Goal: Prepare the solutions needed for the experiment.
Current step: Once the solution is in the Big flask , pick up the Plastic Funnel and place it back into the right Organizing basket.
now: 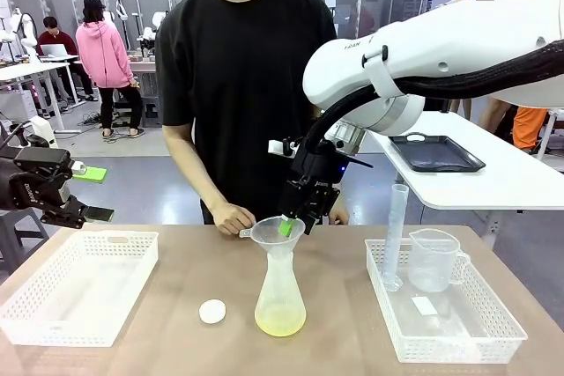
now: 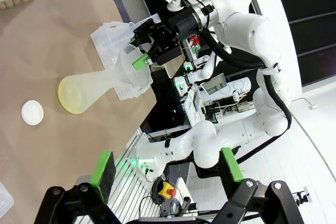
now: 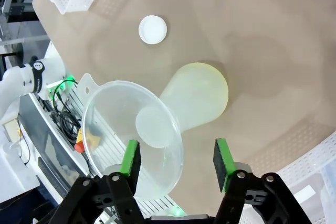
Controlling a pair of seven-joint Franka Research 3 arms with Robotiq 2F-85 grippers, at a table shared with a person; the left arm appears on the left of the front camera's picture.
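Plainly, tan tabletop (image 1: pixel 176 341) before grey floor (image 1: pixel 150 191).

Centre of the table (image 1: pixel 176 345): obstructed. A conical flask (image 1: pixel 280 292) stands upright with a funnel (image 1: pixel 269 233) seated in its neck. Approach from above is taken up. The right gripper (image 1: pixel 295 223) hangs at the funnel's far rim, jaws apart with the rim wall between them. The person's hand (image 1: pixel 231 217) is at the funnel's tab on the left.

A white round cap (image 1: pixel 212 311) lies left of the flask base, apart from it.

Right flank: a white basket (image 1: pixel 441 357) carries an upright graduated cylinder (image 1: pixel 396 235) and a measuring jug (image 1: pixel 434 260), both tall.

Left flank: a low white basket (image 1: pixel 53 330). The left gripper (image 1: pixel 95 193) hangs beyond the table's far-left corner, jaws wide.

Open surface: the strips between the flask and each basket, and the near edge.
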